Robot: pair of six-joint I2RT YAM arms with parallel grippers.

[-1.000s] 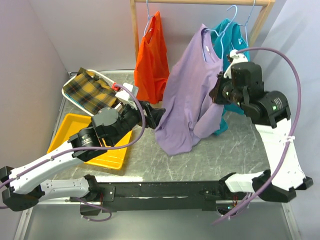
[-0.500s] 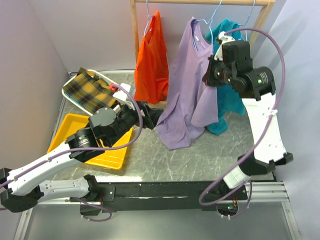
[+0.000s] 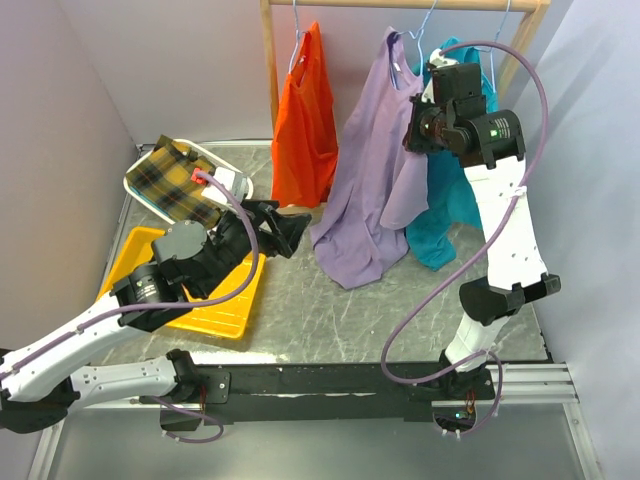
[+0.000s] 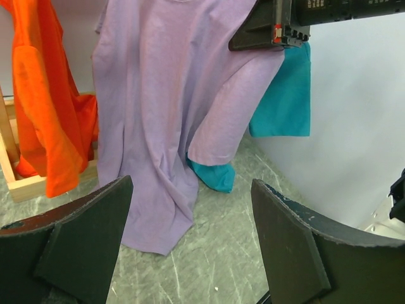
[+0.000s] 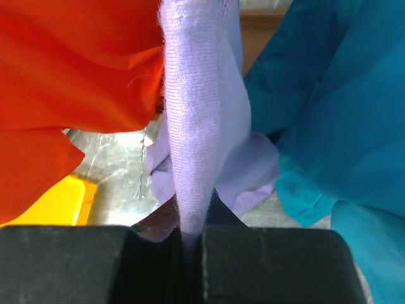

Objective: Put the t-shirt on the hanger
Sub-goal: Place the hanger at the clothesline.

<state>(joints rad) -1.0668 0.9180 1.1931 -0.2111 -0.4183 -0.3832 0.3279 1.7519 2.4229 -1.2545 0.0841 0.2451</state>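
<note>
Because the left gripper (image 3: pixel 290 232) hangs with its fingers spread wide and nothing between them, the whole load at this moment is on the other arm. Just ahead of those open fingers and above them hangs the t-shirt (image 3: pixel 362 190), its hem trailing down to the table surface in front of the fingertips. It looks light, thin and entirely limp. It drapes in long folds, would bunch or slide off a wire under its own weight, and is neither slippery nor fragile. A pinch on a doubled fold near the shoulder seam or the collar should hold best; a grip low on the hem would only drag it askew.

The right gripper (image 3: pixel 420 135) is pressed together on just such a fold. Its wrist view shows a ridge of lavender cloth squeezed between the closed pads, at the shirt's far shoulder or sleeve. Directly above that gripper the hanger (image 3: pixel 422 30) shows only its thin hook and parts of its wire arms. The rest is hidden in the collar, so whether both shoulders sit on the wire cannot be told. To the gripper's right and behind it hangs the teal t-shirt (image 3: pixel 452 205).

No brand, label or writing is readable anywhere.
</note>
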